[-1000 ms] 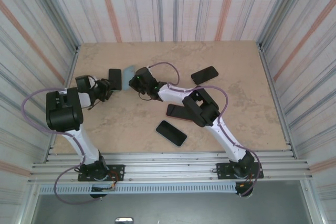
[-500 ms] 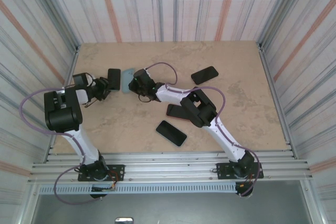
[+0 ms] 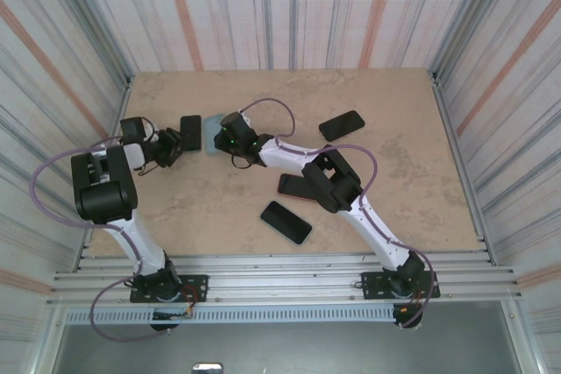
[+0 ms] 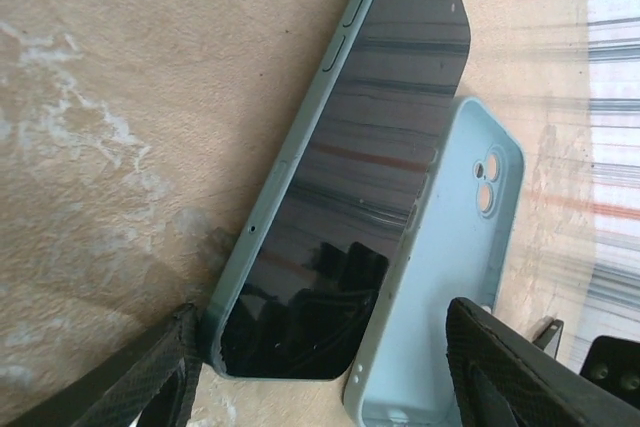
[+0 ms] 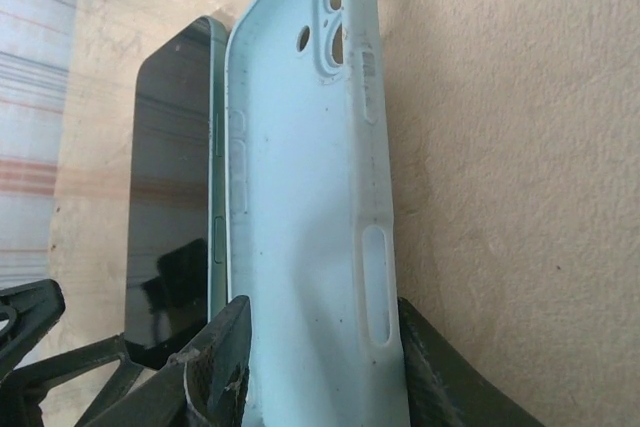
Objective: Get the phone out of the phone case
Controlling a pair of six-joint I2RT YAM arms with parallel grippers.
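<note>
The phone (image 3: pixel 190 131) lies flat and screen up at the back left of the table, out of its case. The pale blue phone case (image 3: pixel 213 132) lies right beside it, hollow side up. In the left wrist view the phone (image 4: pixel 370 147) and the case (image 4: pixel 455 277) touch along one long edge. My left gripper (image 4: pixel 330 387) is open, its fingers wide on either side of both near ends. In the right wrist view my right gripper (image 5: pixel 320 332) is open, one finger at each long edge of the case (image 5: pixel 300 197), and the phone (image 5: pixel 170 177) lies to the left.
Three other dark phones lie on the table: one at the back right (image 3: pixel 342 125), one under the right arm (image 3: pixel 296 187), one near the front middle (image 3: pixel 286 222). Striped walls close in the table on three sides.
My right gripper's jaws have spread apart over the case. The left gripper has drawn back a little to the left and opened slightly wider. Phone and case stay side by side.
</note>
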